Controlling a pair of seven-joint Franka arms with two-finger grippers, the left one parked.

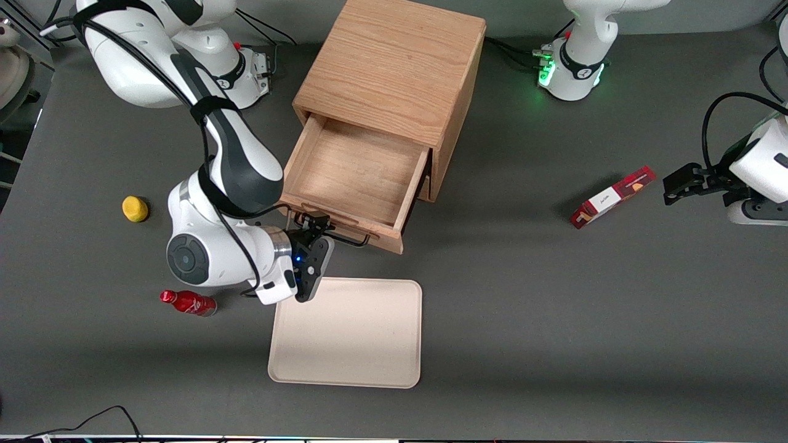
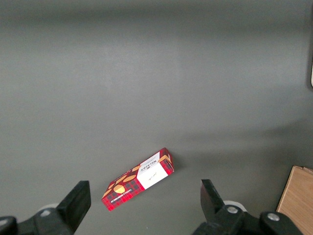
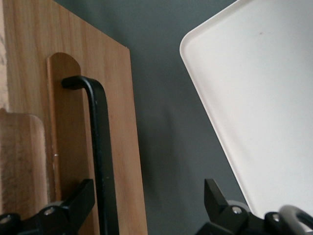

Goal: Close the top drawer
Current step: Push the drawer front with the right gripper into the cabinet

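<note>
The top drawer (image 1: 360,169) of the light-oak cabinet (image 1: 394,67) stands pulled out, and its shallow box is empty. Its front faces the front camera and carries a black wire handle (image 1: 352,237) under a raised wooden strip. My right gripper (image 1: 313,229) is open at the drawer front, at the handle's end toward the working arm. In the right wrist view the gripper (image 3: 146,205) spans the drawer front (image 3: 122,122). The handle (image 3: 100,142) runs just inside one finger (image 3: 80,196), and the other finger hangs over bare table.
A cream tray (image 1: 348,332) lies on the table nearer the front camera than the drawer, close to the gripper; it also shows in the right wrist view (image 3: 259,98). A yellow lemon (image 1: 135,208) and a red bottle (image 1: 188,303) lie toward the working arm's end. A red box (image 1: 612,197) lies toward the parked arm's end.
</note>
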